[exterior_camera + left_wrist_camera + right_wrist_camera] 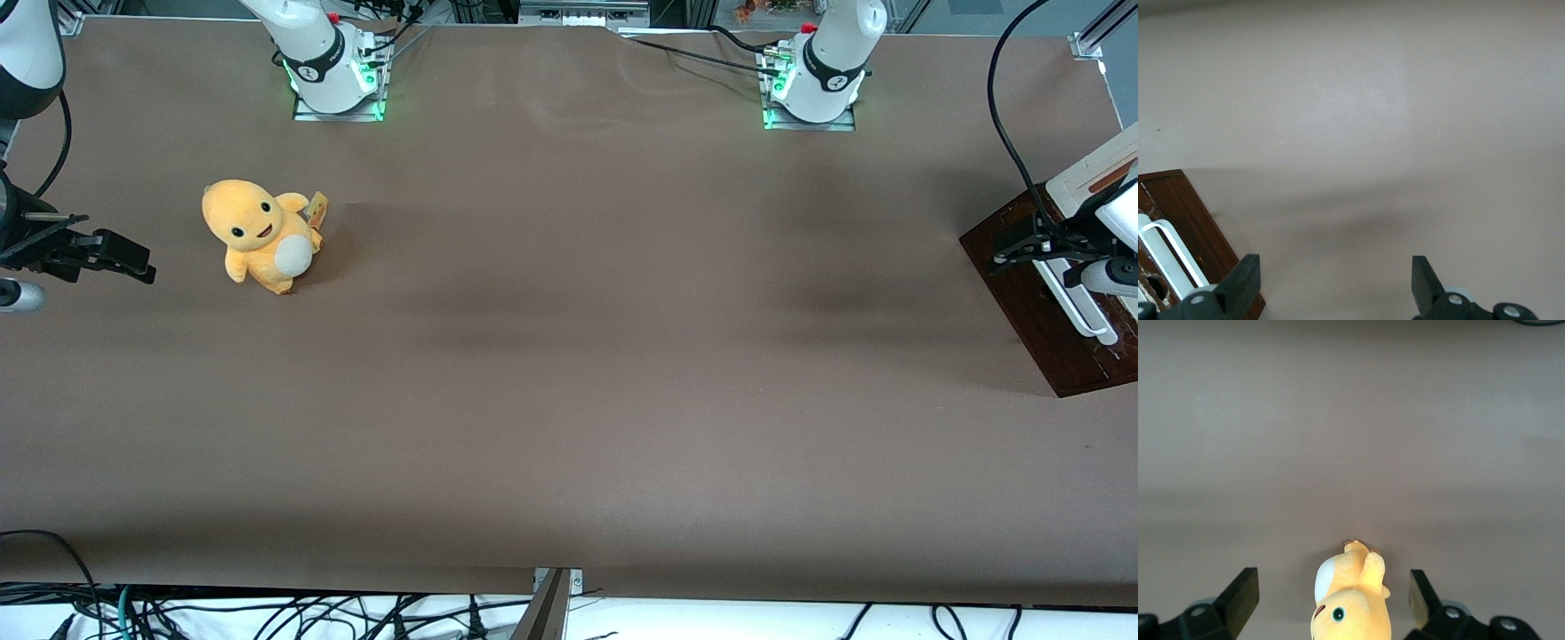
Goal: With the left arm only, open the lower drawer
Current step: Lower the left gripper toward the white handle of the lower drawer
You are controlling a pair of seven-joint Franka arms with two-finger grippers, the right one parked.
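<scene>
The lower drawer stands at the working arm's end of the table, its dark brown wooden front crossed by a long white bar handle. My left arm's gripper hangs over the part of that front farthest from the front camera, close to the end of the handle. In the left wrist view the gripper is open, with only bare table between its black fingers. The same view has the drawer front and handle beside one finger. The drawer's inside is hidden.
A cream panel with a reddish-brown slot sits above the drawer front. A yellow plush toy stands toward the parked arm's end. Two arm bases stand along the table edge farthest from the front camera. Cables trail below the near edge.
</scene>
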